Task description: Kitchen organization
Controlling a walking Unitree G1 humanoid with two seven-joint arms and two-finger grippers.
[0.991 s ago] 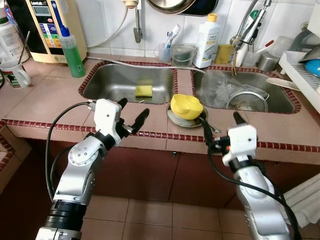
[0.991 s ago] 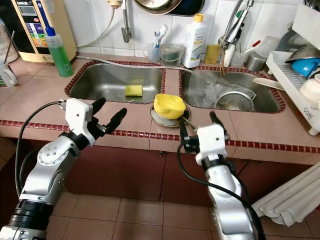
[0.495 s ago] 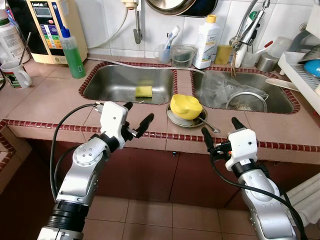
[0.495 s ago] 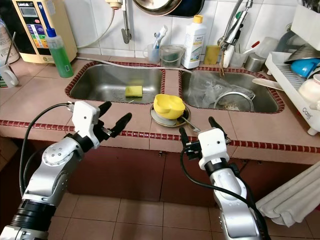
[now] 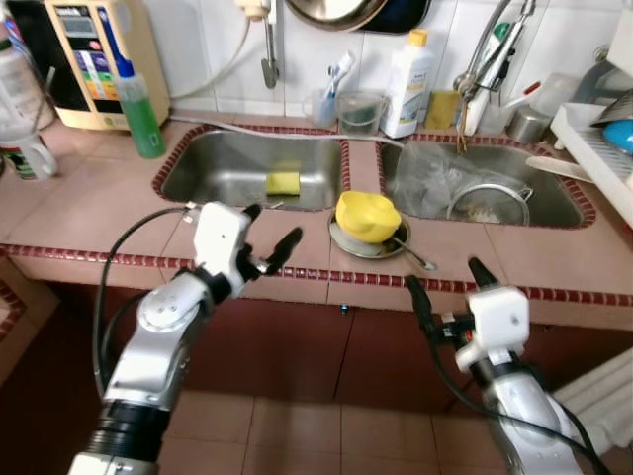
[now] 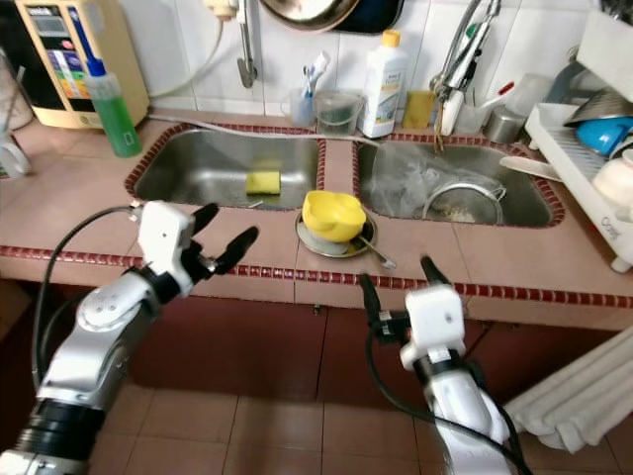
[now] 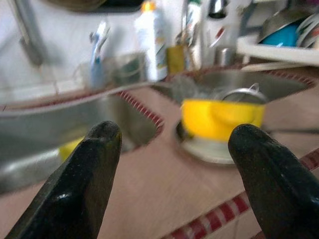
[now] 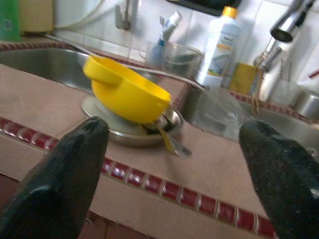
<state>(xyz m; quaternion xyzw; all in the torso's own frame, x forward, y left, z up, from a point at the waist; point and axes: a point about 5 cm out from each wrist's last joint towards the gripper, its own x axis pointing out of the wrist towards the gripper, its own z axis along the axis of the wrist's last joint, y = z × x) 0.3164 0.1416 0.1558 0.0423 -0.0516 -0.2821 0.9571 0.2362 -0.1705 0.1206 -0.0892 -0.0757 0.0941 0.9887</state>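
Note:
A yellow bowl (image 5: 367, 215) lies tilted on a metal plate (image 5: 348, 241) with a spoon (image 5: 416, 258), on the counter strip between the two sinks. My left gripper (image 5: 267, 230) hovers open over the counter's front part, left of the bowl. My right gripper (image 5: 444, 284) stands open in front of the counter edge, below and right of the plate. The bowl (image 8: 126, 90) lies ahead of the right gripper, a short way off. A yellow sponge (image 5: 282, 183) lies in the left sink (image 5: 212, 165).
The right sink (image 5: 554, 205) holds a plastic bag and a metal strainer (image 5: 485, 200). A green bottle (image 5: 139, 101), a mug (image 5: 24, 158) and a water machine stand at the left. A white bottle (image 5: 403, 72), cups and a faucet line the back wall. A dish rack (image 5: 598, 137) sits at the right.
The camera has tilted and the picture is blurred. My right gripper has dropped lower and back from the counter edge. The left gripper keeps about the same place.

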